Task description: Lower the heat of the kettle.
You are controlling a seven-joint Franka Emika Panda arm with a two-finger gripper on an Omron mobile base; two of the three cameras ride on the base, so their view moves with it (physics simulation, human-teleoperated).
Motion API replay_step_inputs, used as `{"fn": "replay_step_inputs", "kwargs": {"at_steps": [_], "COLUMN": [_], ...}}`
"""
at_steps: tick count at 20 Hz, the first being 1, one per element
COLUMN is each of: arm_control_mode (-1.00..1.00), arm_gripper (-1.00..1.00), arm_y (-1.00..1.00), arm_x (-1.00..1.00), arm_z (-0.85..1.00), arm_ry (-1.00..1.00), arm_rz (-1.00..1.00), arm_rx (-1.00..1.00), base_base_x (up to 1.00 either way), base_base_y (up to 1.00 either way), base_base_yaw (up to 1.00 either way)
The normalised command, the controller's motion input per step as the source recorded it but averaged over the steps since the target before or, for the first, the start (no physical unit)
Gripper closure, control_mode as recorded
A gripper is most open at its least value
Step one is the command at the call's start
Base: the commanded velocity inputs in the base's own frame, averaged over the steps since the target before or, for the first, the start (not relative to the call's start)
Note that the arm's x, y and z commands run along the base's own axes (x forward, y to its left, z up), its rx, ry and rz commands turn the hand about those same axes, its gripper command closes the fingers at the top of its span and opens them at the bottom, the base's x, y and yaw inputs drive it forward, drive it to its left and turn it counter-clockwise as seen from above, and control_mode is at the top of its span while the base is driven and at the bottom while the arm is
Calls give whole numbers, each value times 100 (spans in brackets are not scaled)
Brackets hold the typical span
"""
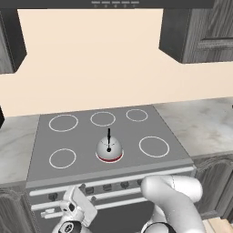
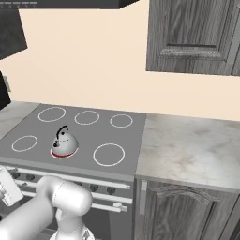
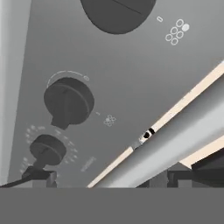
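The small silver-grey kettle [image 1: 109, 148] with a thin black handle stands on the front middle burner of the grey stove [image 1: 132, 132], over a glowing red ring [image 1: 109, 159]. The kettle [image 2: 64, 143] sits left of centre in the right base view. My gripper [image 1: 69, 205] hangs low in front of the stove's control panel, at its left end, well below the kettle. In the hand view the gripper [image 3: 105, 179] is open, its left fingertip [image 3: 39, 177] just under a small dark knob [image 3: 47, 148]. A second knob [image 3: 68, 101] and a third, closer one [image 3: 118, 13] lie further along the panel.
A row of dark knobs [image 1: 107, 187] runs along the stove front above the oven's handle bar [image 3: 175, 140]. White-outlined burner rings [image 1: 154, 146] surround the kettle. Marble counters [image 2: 187, 145] flank the stove, with dark wood cabinets [image 2: 192, 37] above.
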Motion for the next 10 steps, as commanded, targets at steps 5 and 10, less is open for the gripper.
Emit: {"fn": "replay_step_inputs", "kwargs": {"at_steps": [5, 10], "arm_control_mode": [-100, -100], "arm_gripper": [-100, -100], "arm_y": [-15, 2], "arm_x": [-14, 48], "arm_z": [-13, -2], "arm_ry": [-16, 5], "arm_rz": [8, 22], "arm_rx": [4, 2], "base_base_x": [0, 0], "base_base_y": [0, 0], "base_base_yaw": [0, 0]}}
